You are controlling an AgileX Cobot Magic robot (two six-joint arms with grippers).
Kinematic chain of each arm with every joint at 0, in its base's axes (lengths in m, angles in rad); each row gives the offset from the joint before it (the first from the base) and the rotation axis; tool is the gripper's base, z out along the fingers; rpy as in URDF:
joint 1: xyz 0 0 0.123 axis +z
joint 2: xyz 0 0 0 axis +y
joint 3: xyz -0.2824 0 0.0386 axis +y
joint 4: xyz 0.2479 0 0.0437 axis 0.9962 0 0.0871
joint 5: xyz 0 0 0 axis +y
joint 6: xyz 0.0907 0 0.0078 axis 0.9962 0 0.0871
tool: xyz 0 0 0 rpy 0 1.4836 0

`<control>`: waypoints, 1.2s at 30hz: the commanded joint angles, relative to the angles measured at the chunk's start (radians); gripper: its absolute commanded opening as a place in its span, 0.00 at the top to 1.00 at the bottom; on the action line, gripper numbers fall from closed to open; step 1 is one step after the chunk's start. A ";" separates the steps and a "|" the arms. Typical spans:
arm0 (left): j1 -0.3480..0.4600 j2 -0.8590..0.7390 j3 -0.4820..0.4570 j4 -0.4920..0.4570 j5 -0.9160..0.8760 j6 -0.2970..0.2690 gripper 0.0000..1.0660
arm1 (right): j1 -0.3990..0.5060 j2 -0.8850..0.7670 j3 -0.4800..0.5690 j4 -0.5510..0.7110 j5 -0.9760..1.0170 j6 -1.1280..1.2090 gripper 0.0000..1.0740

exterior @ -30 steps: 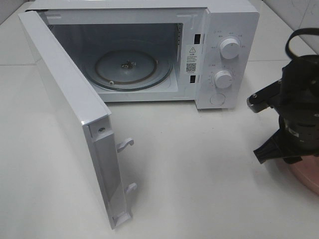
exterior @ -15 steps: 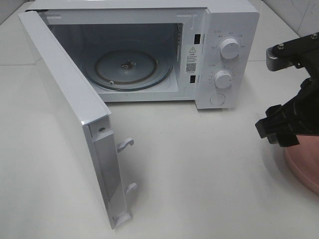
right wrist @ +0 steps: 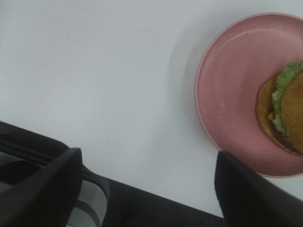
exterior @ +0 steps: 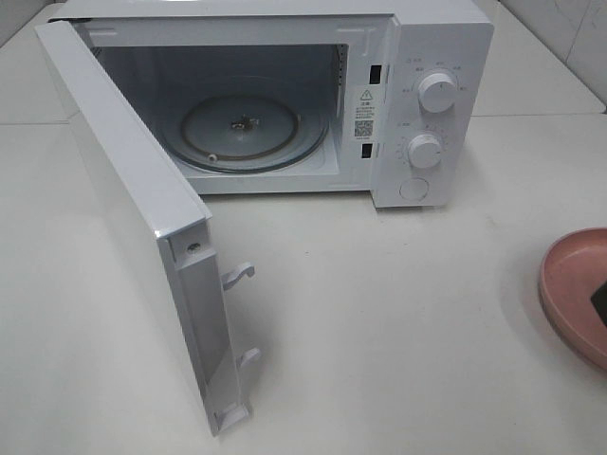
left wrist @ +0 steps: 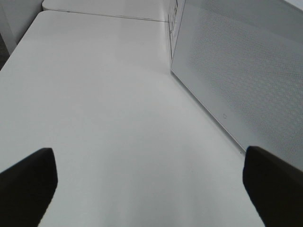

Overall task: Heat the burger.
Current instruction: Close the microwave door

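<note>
microwave [exterior: 417, 104]: door [exterior: 133, 218] swung wide
burger [right wrist: 284, 113]: on pink plate [right wrist: 227, 94], right of microwave
left gripper [left wrist: 147, 182]: jaws apart, empty
right gripper [right wrist: 147, 182]: jaws apart, empty, beside plate

Open door [exterior: 133, 218] beside clear cavity [exterior: 247, 104]

microwave [exterior: 285, 95] sits at the back of the table [exterior: 379, 313], its door [exterior: 133, 218] swung out to the front left. turntable [exterior: 251, 128] lies inside the cavity, the two knobs [exterior: 436, 92] to its right. plate [exterior: 574, 294] over at the right edge, burger [right wrist: 284, 111] on it.
</note>
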 commanded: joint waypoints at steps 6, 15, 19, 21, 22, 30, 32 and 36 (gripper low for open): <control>0.002 -0.018 0.000 0.002 -0.014 0.000 0.06 | -0.003 -0.244 -0.005 0.035 0.077 -0.055 0.30; 0.002 -0.018 0.000 0.002 -0.014 0.000 0.06 | -0.003 -0.398 0.015 0.035 0.091 -0.071 0.30; 0.002 -0.018 0.000 0.002 -0.014 0.000 0.06 | -0.010 -0.486 0.080 0.030 0.073 -0.069 0.30; 0.002 -0.018 0.000 0.002 -0.014 0.000 0.06 | -0.037 -0.513 0.107 0.030 0.058 -0.069 0.30; 0.002 -0.018 0.000 0.002 -0.014 0.000 0.06 | -0.060 -0.530 0.121 0.030 0.045 -0.070 0.30; 0.002 -0.018 0.000 0.002 -0.014 0.000 0.06 | -0.241 -0.702 0.216 0.044 -0.052 -0.075 0.30; 0.002 -0.018 0.000 0.002 -0.014 0.000 0.06 | -0.278 -0.749 0.220 0.055 -0.044 -0.081 0.30; 0.002 -0.018 0.000 0.002 -0.014 0.000 0.06 | -0.345 -0.836 0.221 0.063 -0.044 -0.087 0.30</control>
